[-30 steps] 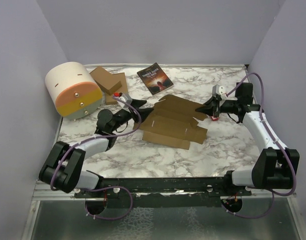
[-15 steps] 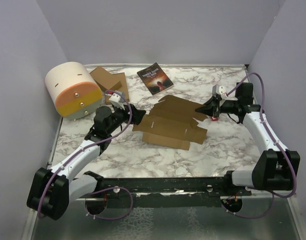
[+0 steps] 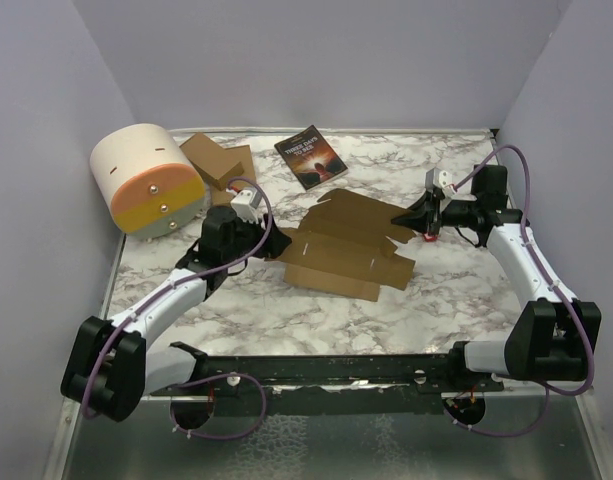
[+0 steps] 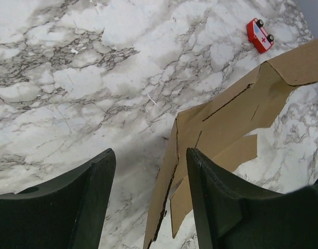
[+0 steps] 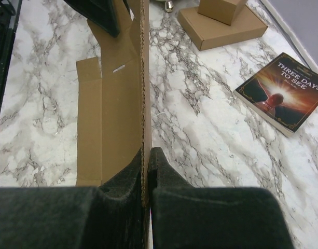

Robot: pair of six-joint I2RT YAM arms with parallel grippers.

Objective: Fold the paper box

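At the middle of the marble table (image 3: 236, 310) lies the paper box (image 3: 348, 250) (a flat brown sheet with flaps and creases). At its three o'clock edge the right gripper (image 5: 147, 151) is pinched tight on the cardboard. At nine o'clock the left gripper (image 4: 151, 155) stands spread, the sheet's edge between its fingers; whether they touch it I cannot tell. A book (image 3: 311, 156) lies toward twelve o'clock.

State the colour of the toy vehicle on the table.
Red, with a white panel and dark wheels; the toy vehicle shows best in the left wrist view.
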